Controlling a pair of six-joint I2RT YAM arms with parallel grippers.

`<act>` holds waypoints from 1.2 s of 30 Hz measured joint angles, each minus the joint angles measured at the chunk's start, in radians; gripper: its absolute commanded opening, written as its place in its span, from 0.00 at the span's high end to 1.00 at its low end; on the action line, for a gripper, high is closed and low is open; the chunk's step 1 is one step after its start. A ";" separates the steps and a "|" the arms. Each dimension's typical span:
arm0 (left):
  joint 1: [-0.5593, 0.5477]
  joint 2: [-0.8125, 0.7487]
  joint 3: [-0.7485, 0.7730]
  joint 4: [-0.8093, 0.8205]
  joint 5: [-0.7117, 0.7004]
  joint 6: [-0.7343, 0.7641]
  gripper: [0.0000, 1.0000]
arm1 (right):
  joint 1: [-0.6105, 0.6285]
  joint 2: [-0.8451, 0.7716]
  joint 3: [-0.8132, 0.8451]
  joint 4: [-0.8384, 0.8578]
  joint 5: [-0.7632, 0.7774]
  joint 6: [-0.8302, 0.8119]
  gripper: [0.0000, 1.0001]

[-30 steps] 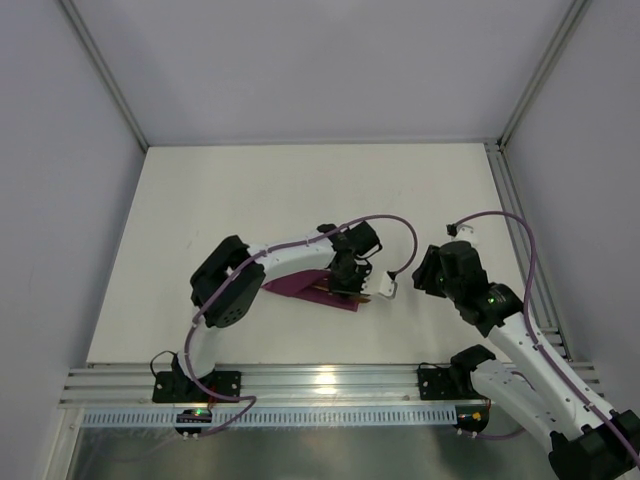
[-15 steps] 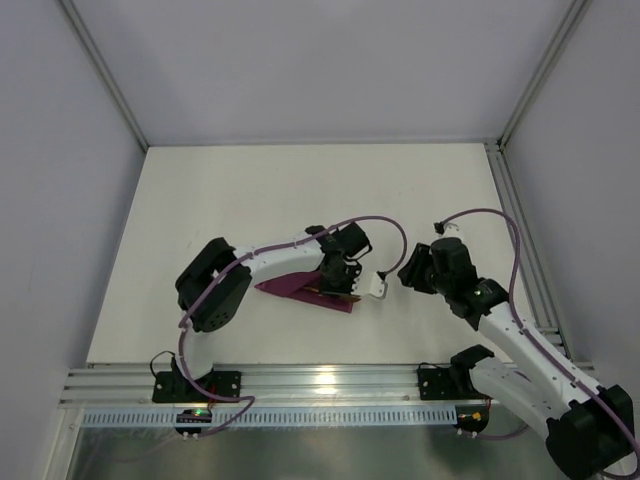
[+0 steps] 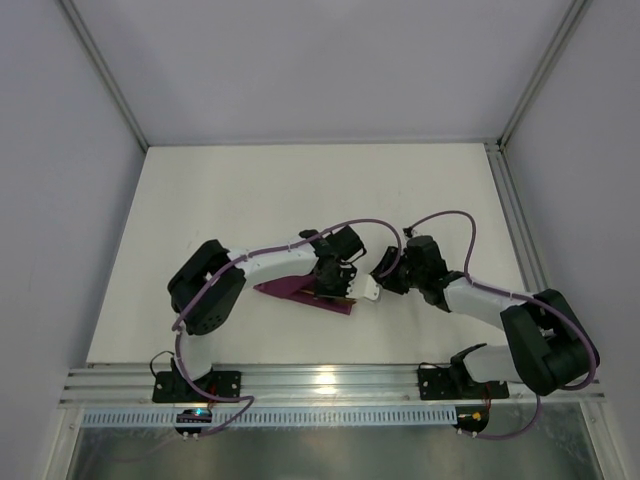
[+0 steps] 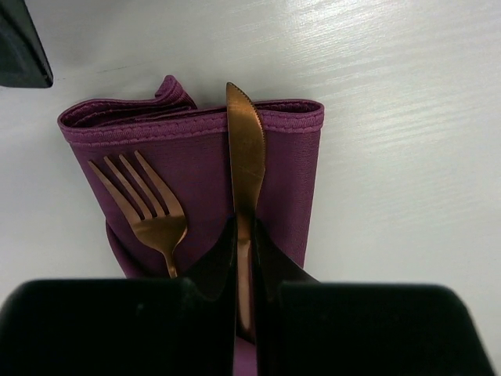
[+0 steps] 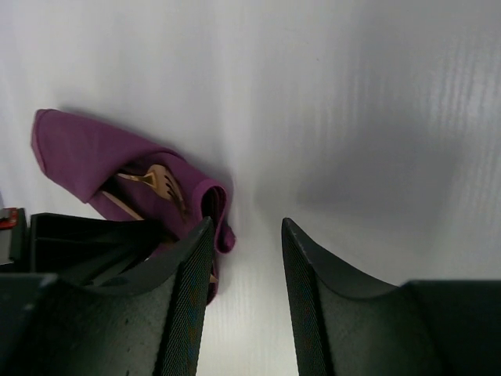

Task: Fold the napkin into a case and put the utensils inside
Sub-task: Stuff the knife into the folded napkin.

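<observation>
My left tool (image 4: pixel 245 239) is clenched on the knife (image 4: pixel 246 149), held over the folded napkin (image 4: pixel 291 188) beside the fork (image 4: pixel 153 211). My right tool (image 5: pixel 246 231) hangs released near the napkin.

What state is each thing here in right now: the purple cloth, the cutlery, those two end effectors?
case: folded into a layered rectangle, lying flat
fork: lying on the case, tines uncovered
knife: gripped by its handle, blade over the case
left end effector: shut on the knife
right end effector: open, empty, beside the case
</observation>
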 measured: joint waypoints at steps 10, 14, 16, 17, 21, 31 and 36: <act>0.002 -0.001 -0.007 0.012 0.000 -0.007 1.00 | 0.037 0.061 -0.055 0.171 -0.080 0.040 0.55; 0.002 -0.001 -0.007 0.013 0.000 -0.008 1.00 | 0.069 0.105 -0.055 0.236 -0.097 0.059 0.55; 0.002 -0.001 -0.007 0.013 -0.001 -0.008 1.00 | 0.091 0.122 -0.049 0.253 -0.098 0.064 0.56; 0.002 -0.001 -0.007 0.014 -0.001 -0.008 1.00 | 0.103 0.132 -0.044 0.260 -0.098 0.067 0.61; 0.003 -0.001 -0.008 0.015 -0.002 -0.008 1.00 | 0.124 0.157 -0.039 0.267 -0.087 0.078 0.78; 0.046 -0.019 -0.024 0.018 0.001 -0.008 1.00 | 0.125 0.157 -0.040 0.259 -0.060 0.093 0.96; 0.068 -0.040 -0.049 0.019 -0.042 0.010 1.00 | 0.125 0.161 -0.040 0.262 -0.060 0.093 0.96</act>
